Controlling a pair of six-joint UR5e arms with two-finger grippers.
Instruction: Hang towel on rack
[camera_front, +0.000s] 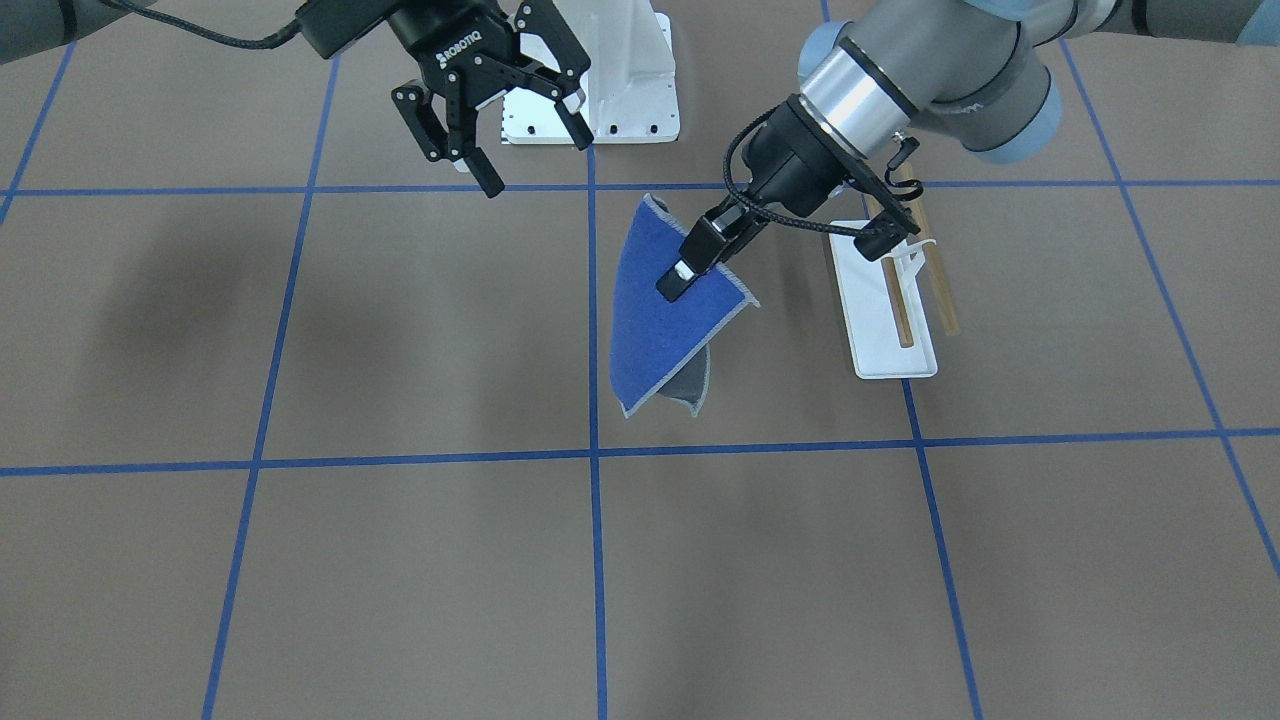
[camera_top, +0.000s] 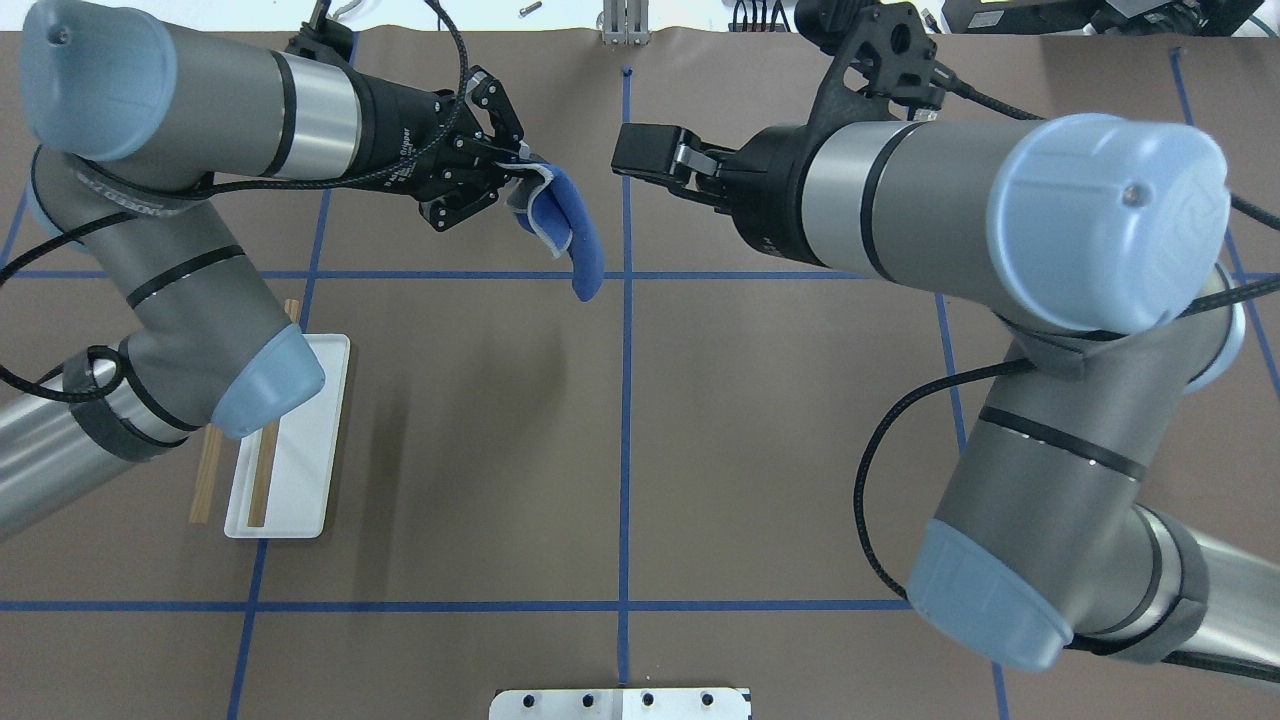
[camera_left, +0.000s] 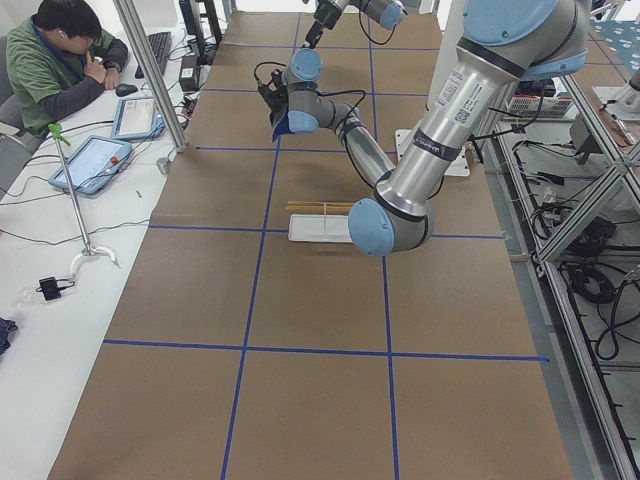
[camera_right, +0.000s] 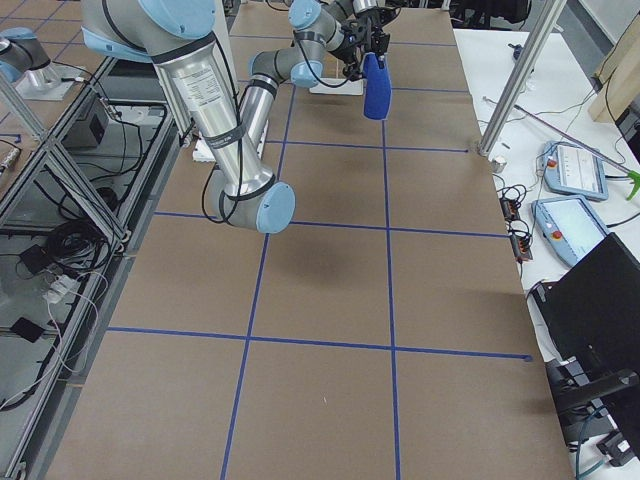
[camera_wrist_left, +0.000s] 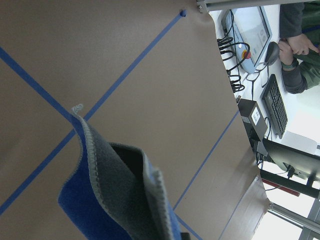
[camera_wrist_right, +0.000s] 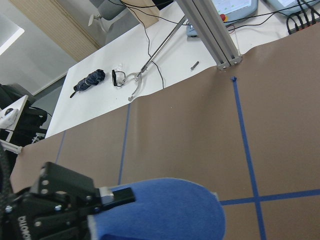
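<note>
Blue cloth, nubbly on its face and grey beneath, the towel (camera_front: 650, 320) hung limp and folded from your left gripper (camera_front: 676, 284), which was pinched on its pale stitched edge. Your right gripper (camera_front: 538, 162) stood wide and empty at about the towel's two o'clock in the overhead view. You likely needed to carry it high toward the rack (camera_top: 300, 400) at eight o'clock, so the slack tail cleared the smooth round dowels (camera_top: 205, 490) before draping.

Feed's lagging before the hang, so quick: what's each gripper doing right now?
Left gripper: closed on the towel.
Right gripper: open, fingers spread, holding nothing.
</note>
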